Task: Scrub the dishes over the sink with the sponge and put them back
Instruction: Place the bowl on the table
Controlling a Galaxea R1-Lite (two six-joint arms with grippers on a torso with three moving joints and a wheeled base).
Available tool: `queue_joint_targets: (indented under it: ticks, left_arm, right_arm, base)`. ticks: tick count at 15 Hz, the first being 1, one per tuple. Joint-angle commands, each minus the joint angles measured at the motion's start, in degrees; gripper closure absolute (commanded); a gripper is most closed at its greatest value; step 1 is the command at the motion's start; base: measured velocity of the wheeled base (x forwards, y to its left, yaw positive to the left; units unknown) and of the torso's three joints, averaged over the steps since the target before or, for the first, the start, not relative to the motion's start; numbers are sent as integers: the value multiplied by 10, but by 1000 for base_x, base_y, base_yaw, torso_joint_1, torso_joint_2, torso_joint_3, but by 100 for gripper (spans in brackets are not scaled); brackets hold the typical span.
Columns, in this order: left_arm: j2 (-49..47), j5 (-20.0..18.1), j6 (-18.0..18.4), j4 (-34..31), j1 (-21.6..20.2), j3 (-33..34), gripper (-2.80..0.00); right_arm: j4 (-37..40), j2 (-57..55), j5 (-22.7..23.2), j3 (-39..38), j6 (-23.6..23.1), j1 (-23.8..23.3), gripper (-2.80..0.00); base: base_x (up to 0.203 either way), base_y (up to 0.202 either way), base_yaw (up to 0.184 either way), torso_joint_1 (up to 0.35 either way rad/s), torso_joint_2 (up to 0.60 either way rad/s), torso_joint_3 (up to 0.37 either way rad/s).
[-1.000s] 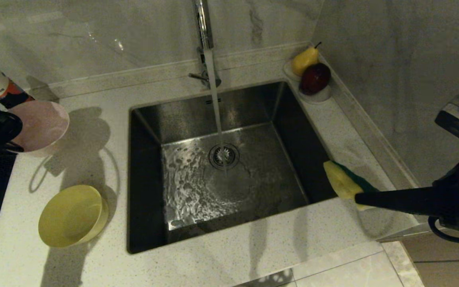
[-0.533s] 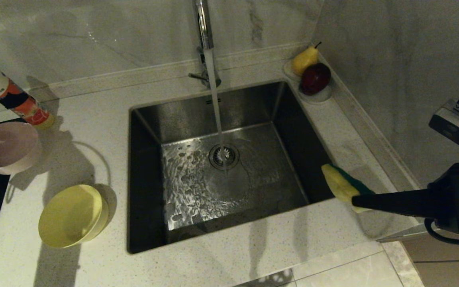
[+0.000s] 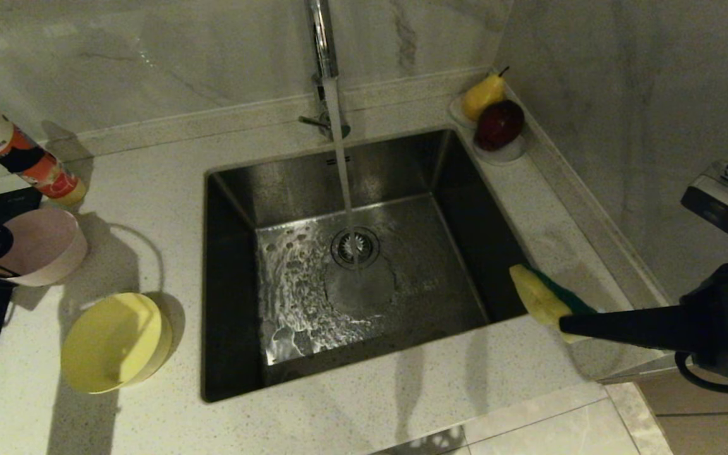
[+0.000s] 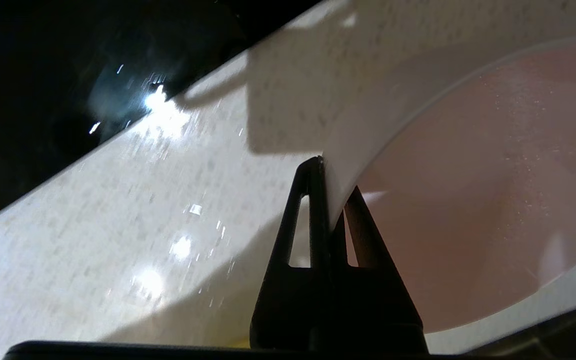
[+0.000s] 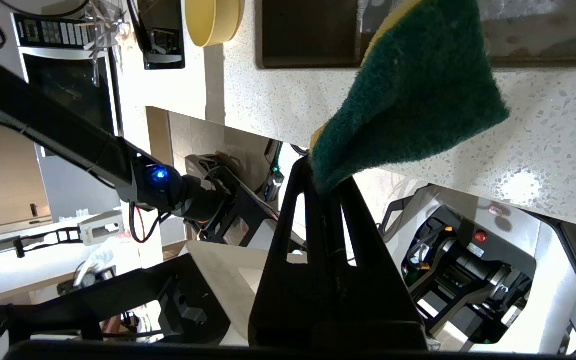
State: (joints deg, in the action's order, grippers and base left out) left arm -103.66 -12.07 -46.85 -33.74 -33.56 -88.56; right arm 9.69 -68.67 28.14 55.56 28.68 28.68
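**Pink bowl pinched at the left edge, sponge held by the sink**

At the left edge of the head view, the left gripper [image 4: 329, 200] has its fingers closed tight on the rim of the pink bowl [image 3: 45, 245], above the bench [image 3: 402, 404]. The yellow bowl [image 3: 114, 341] sits at lower left. At right, the right gripper [image 5: 325, 182] has its fingers clamped on the sponge [image 3: 544, 297], beside the sink's [image 3: 364, 265] right rim. Water runs from the faucet [image 3: 321, 38] onto the drain.

A pear [image 3: 483, 95] and dark red apple [image 3: 500, 124] share a white dish [image 3: 510, 152]; an orange-labelled bottle [image 3: 13, 155] stands far left.
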Motion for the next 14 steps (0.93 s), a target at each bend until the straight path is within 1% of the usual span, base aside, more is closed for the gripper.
queue_joint_targets:
  ticks: [1, 7, 8, 12, 14]
  left_arm:
    - [-21, 0, -3, 1, 0, 1, 0]
    - [-30, -1, 2, 2, -5, 1, 0]
    - [-29, -1, 1, 2, -5, -3, -280]
    - [14, -2, -1, 2, -6, -15, -280]
    - [51, -1, 0, 1, -8, -16, -280]
  right_arm:
    - [1, 7, 1, -3, 2, 0, 0]
    - [0, 15, 1, -12, 2, 1, 0]
    - [0, 15, 1, -10, 2, 0, 0]
    - [0, 16, 1, -11, 1, -1, 0]
    - [0, 20, 1, -14, 1, -1, 0]
  base:
    - [0, 0, 0, 0, 0, 0]
    - [0, 0, 0, 0, 0, 0]
    - [0, 0, 0, 0, 0, 0]
    - [0, 0, 0, 0, 0, 0]
    - [0, 0, 0, 0, 0, 0]
